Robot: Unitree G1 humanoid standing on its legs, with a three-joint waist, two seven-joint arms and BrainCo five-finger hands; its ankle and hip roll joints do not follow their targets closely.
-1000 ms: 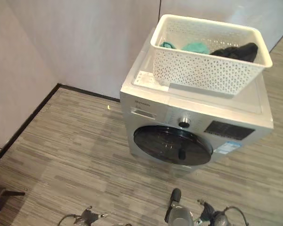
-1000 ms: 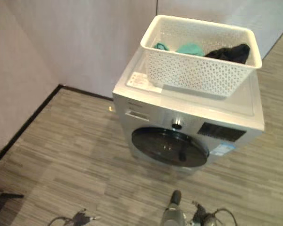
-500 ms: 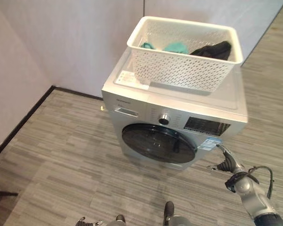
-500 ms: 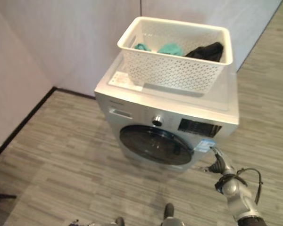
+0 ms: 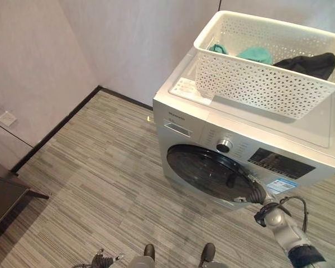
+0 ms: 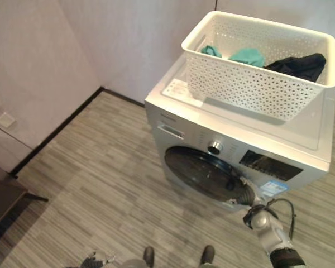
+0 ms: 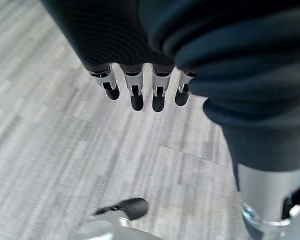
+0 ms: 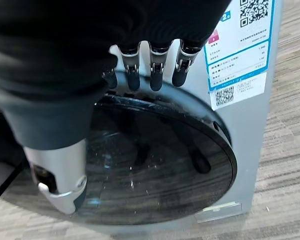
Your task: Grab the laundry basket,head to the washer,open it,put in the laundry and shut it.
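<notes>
The laundry basket (image 5: 271, 58) sits on top of the washer (image 5: 240, 139), holding a teal garment (image 5: 255, 53) and a black garment (image 5: 310, 64); the round door (image 5: 212, 173) looks shut. The right hand (image 5: 258, 196) is at the door's right edge, beside the blue-and-white label (image 5: 281, 186); in its wrist view the fingers (image 8: 155, 75) hang relaxed over the rim without gripping anything. The left hand (image 7: 140, 85) hangs low over the floor (image 5: 100, 167), its fingers relaxed and holding nothing.

The likely risk is that the fingers slide off the smooth dark rim instead of catching the door's pull, because they rest on the edge and are not hooked behind it; a pull then would open nothing. A hard tug could also shake the washer and shift the basket, which stands near the top's back right side, though whether it overhangs cannot be told.

As for writing, the label carries square codes and rows of small print too small to read; a white sheet (image 5: 188, 88) lies on the washer's top beside the basket, its print likewise illegible; a short word on the front panel is left unread.
</notes>
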